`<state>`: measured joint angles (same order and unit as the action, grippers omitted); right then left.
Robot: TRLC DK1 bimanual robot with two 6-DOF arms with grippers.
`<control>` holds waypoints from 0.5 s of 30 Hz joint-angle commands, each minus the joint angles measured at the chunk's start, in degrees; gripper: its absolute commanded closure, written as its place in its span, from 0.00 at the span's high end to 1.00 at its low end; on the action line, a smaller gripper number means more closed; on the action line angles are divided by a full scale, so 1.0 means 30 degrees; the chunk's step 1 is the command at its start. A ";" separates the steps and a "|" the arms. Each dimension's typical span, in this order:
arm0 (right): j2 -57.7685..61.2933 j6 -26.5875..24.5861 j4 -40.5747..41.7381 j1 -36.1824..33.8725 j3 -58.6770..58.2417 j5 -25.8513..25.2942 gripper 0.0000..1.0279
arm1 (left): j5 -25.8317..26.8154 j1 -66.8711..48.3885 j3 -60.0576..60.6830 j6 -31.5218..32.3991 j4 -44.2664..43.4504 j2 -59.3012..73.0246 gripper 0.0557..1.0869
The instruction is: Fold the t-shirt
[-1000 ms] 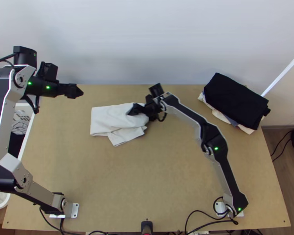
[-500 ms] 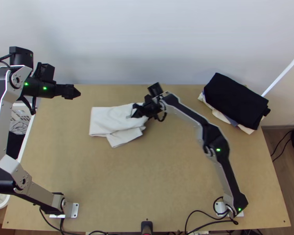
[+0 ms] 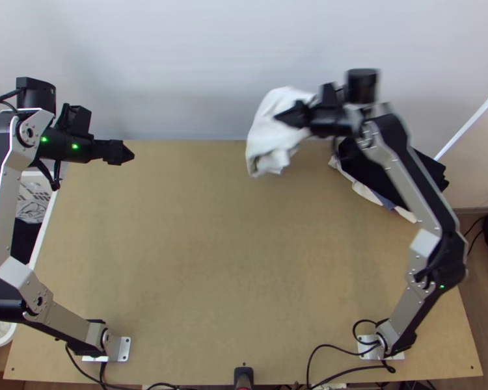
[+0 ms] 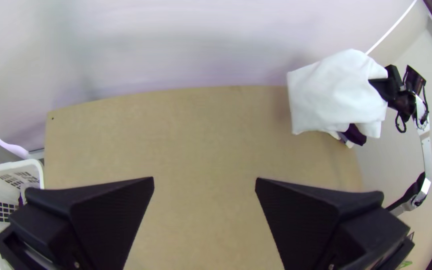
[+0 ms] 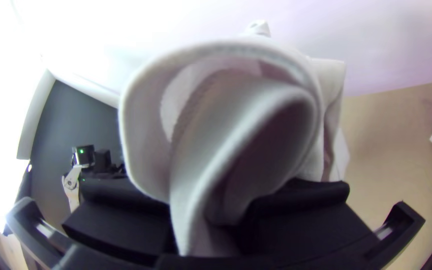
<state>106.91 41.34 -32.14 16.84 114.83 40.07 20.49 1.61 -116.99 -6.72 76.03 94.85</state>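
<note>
The white t-shirt [image 3: 273, 130] hangs as a folded bundle in the air near the table's back edge, with my right gripper [image 3: 296, 116] shut on its side. In the right wrist view the shirt [image 5: 146, 130] curls in loops between the two fingers of the right gripper [image 5: 208, 225]. My left gripper [image 3: 128, 153] stays over the table's back left corner, away from the shirt. Seen in the left wrist view, the left gripper [image 4: 204, 182] has its fingers wide apart with nothing between them, and the shirt [image 4: 331, 95] is farther off.
A stack of folded clothes with a black one [image 3: 433, 172] on top lies at the table's back right, partly behind the right arm. At the left edge stands a white laundry basket [image 3: 41, 221] holding clothes. The wooden table [image 3: 231, 260] lies between the arms.
My right gripper has lifted the shirt off the table and carried it to the right and toward the back. The left arm shifted slightly left at first, then kept still.
</note>
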 commanded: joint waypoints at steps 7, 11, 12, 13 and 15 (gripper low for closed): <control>-0.0804 0.0106 0.0928 -0.5526 0.1481 0.1759 0.03 | 0.0025 -0.0301 0.0266 -0.0133 0.0028 -0.0444 0.96; -0.0687 0.0106 0.1046 -0.7225 0.1481 0.2345 0.03 | 0.0025 -0.0301 0.0266 -0.0103 -0.0031 -0.0356 0.96; -0.0657 0.0106 0.1046 -0.7606 0.1481 0.2491 0.03 | 0.0025 -0.0330 0.0266 -0.0133 -0.0031 -0.0298 0.96; -0.0599 0.0077 0.1046 -0.8016 0.1481 0.2638 0.03 | 0.0025 -0.0330 0.0266 -0.0103 -0.0031 -0.0268 0.96; -0.0452 0.0077 0.1046 -0.8660 0.1510 0.2843 0.03 | 0.0025 -0.0360 0.0266 -0.0103 -0.0119 -0.0210 0.96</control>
<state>106.45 41.39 -30.57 -7.31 116.75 46.59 20.49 0.97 -116.99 -6.72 75.92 94.85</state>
